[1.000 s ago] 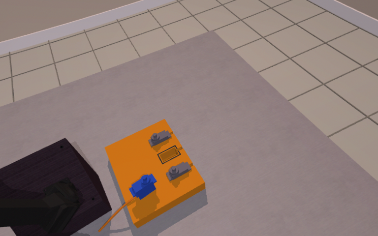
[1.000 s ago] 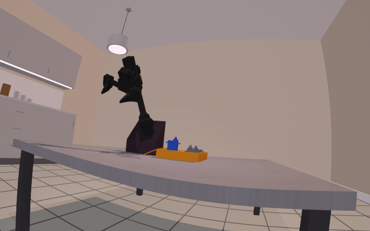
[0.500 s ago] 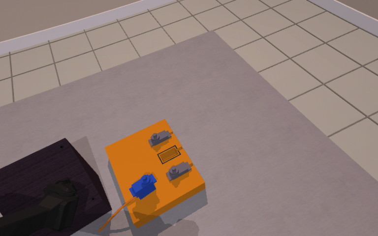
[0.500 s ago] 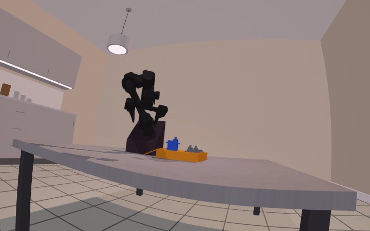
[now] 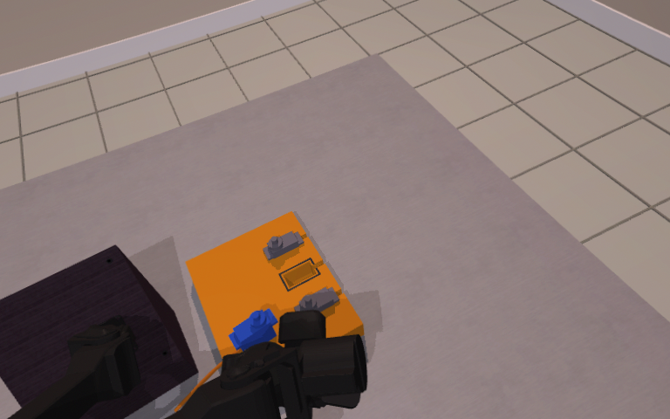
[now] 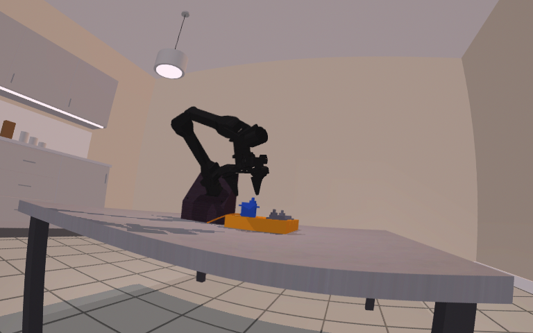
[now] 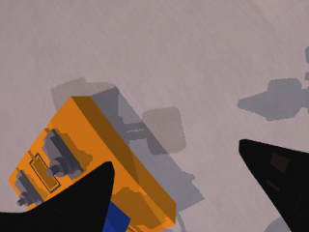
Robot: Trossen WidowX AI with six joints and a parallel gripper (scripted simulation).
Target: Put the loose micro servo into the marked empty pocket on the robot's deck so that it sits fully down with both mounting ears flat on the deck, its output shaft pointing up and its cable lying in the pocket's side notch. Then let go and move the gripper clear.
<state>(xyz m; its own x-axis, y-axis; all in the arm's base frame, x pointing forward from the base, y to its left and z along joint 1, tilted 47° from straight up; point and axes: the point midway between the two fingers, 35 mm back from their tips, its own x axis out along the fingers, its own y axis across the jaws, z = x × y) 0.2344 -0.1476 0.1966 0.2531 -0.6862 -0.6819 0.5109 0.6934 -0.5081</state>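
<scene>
Surface [image 5: 444, 236] first: it carries an orange deck [image 5: 232, 276], and near the deck's close corner the blue servo [image 5: 252, 330] stands loose, shaft up, with its orange cable [image 5: 197, 390] trailing off toward the arm's dark base [image 5: 73, 305]. Two grey servos [image 5: 282, 244] sit seated on either side of the outlined empty pocket [image 5: 298, 274].

Reaching for the blue servo looks like the step in hand. To do it well, I'd bring the claw [image 6: 257, 184] straight down over the servo's body, fingers on its long flat sides below the ears, leaving the cable free to swing toward the notch.

From the side, the claw hangs above the servo, apart from it. It is spread nearly full wide, released, gripping and touching nothing.
</scene>
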